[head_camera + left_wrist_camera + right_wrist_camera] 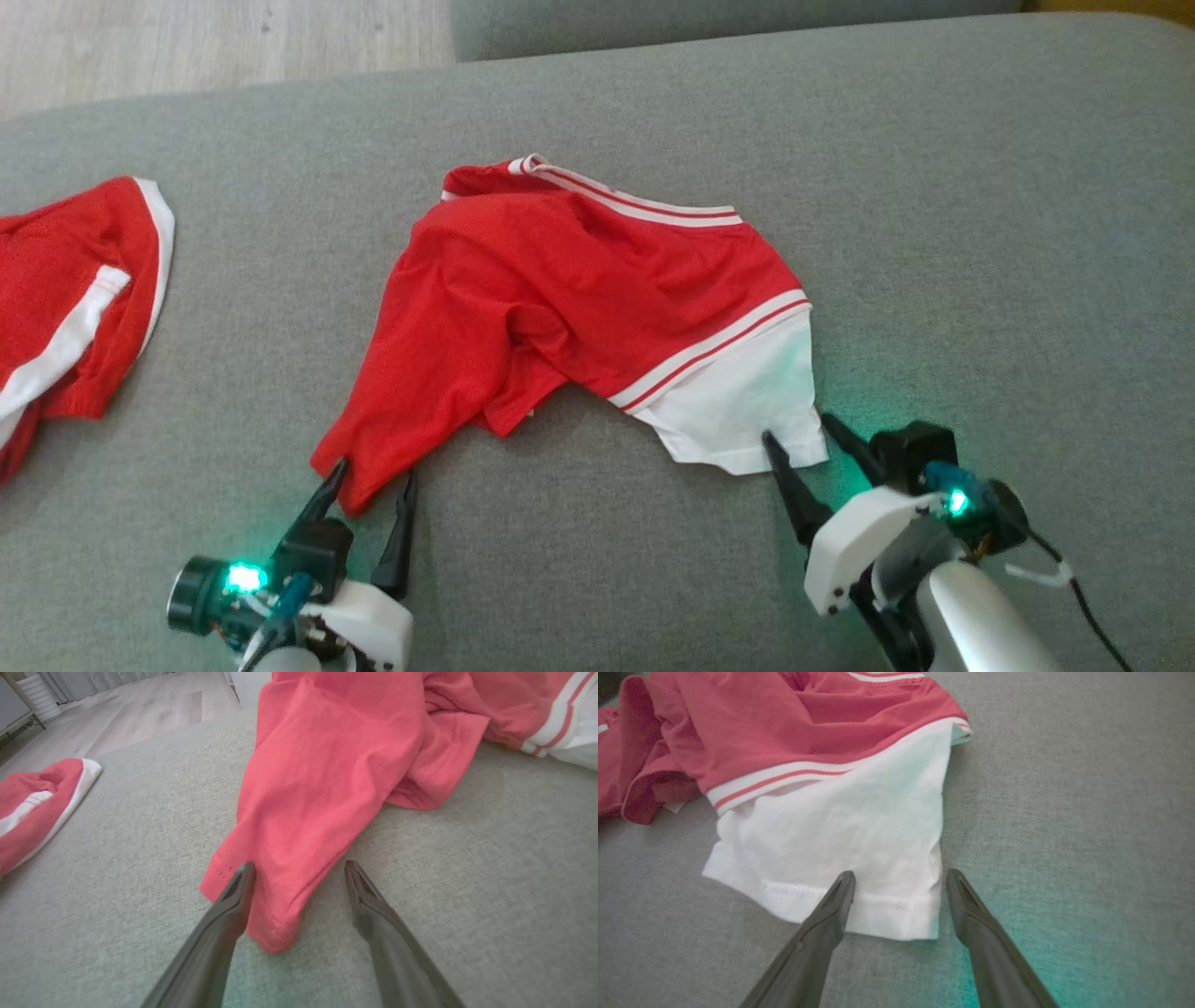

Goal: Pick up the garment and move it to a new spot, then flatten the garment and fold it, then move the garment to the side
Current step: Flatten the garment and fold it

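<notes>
While straddling crumpled red-and-white fabric garment (579, 289) with left end effector (373, 471) and right end effector (796, 427) spread, may snag grey cushion (980, 233) if closed low

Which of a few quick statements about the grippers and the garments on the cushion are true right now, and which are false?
1. The left gripper and the right gripper are both open. True.
2. The left gripper straddles the white part of the garment. False: it straddles a red corner of the red garment; the right gripper straddles the white section.
3. A second red-and-white garment lies on the grey cushion, off to the robot's left. True.
4. The red garment is already folded flat. False: it lies rumpled, with bunched folds.
</notes>
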{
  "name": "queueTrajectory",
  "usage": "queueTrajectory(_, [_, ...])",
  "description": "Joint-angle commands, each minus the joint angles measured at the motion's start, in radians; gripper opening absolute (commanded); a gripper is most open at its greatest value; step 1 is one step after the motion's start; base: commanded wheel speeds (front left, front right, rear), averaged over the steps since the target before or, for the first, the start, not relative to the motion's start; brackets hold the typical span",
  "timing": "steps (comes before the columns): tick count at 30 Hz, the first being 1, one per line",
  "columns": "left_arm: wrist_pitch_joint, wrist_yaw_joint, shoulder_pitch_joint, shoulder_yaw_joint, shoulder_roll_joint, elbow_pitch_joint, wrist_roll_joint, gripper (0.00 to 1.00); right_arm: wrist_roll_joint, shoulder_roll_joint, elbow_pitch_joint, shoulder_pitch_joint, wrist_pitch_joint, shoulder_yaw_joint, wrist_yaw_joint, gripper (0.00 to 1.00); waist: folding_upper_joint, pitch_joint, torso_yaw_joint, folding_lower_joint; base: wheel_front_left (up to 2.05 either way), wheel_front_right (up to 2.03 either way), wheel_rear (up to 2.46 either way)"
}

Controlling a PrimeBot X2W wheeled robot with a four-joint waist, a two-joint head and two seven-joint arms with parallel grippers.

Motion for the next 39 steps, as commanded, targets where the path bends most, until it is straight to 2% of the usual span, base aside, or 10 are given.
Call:
queueTrajectory(1, [-0.018,0.008,-0.053,0.031,0.018,-0.010,0.000,1.00,0.001,-0.003,-0.018,-0.045,-0.012,0.012,0.007,1.00,0.0000,0.009,0.002,-0.0002,0.00,0.00,0.00])
queueTrajectory(16, [-0.047,0.015,-0.096,0.008,0.019,0.088,-0.011,1.00,0.094,-0.002,0.061,-0.091,0.026,0.083,0.007,1.00,0.0000,0.031,0.001,-0.0002,0.00,0.00,0.00])
queueTrajectory(17, [-0.048,0.016,-0.098,0.008,0.020,0.097,-0.013,0.87,0.109,-0.002,0.066,-0.093,0.031,0.089,0.007,1.00,0.0000,0.030,0.001,-0.0002,0.00,0.00,0.00])
queueTrajectory(18, [-0.051,0.016,-0.102,0.009,0.022,0.108,-0.015,0.59,0.133,-0.002,0.072,-0.095,0.034,0.093,0.007,1.00,0.0000,0.027,0.000,-0.0002,0.00,0.00,0.00])
queueTrajectory(19, [-0.053,0.016,-0.106,0.008,0.024,0.121,-0.016,0.45,0.156,-0.002,0.080,-0.098,0.037,0.093,0.007,0.62,0.0000,0.024,0.000,-0.0002,0.00,0.00,0.00])
queueTrajectory(20, [-0.056,0.017,-0.110,0.006,0.023,0.135,-0.016,0.00,0.179,-0.002,0.087,-0.101,0.036,0.094,0.007,0.00,0.0000,0.019,0.001,-0.0002,0.00,0.00,0.00])
queueTrajectory(25, [-0.059,0.007,-0.125,0.004,0.016,0.178,-0.037,0.00,0.397,-0.002,0.057,-0.115,0.034,0.101,0.007,0.00,0.0000,-0.010,-0.005,-0.0002,0.00,0.00,0.00])
queueTrajectory(29, [-0.025,-0.022,-0.110,0.016,0.015,0.089,-0.090,0.00,0.603,-0.002,-0.104,-0.110,0.063,0.073,0.007,0.00,0.0000,-0.038,-0.012,-0.0002,0.00,0.00,0.00])
queueTrajectory(34, [0.173,-0.063,-0.051,0.017,0.046,-0.258,-0.243,0.00,0.802,-0.039,-0.424,-0.065,0.172,-0.069,0.007,0.00,0.0000,-0.082,-0.008,-0.0002,0.00,0.00,0.00])
queueTrajectory(39, [0.434,-0.068,-0.036,0.000,0.152,-0.689,-0.458,0.00,0.940,-0.039,-0.695,-0.060,0.315,-0.284,0.007,0.00,0.0000,-0.120,-0.015,-0.0002,0.00,0.00,0.00])
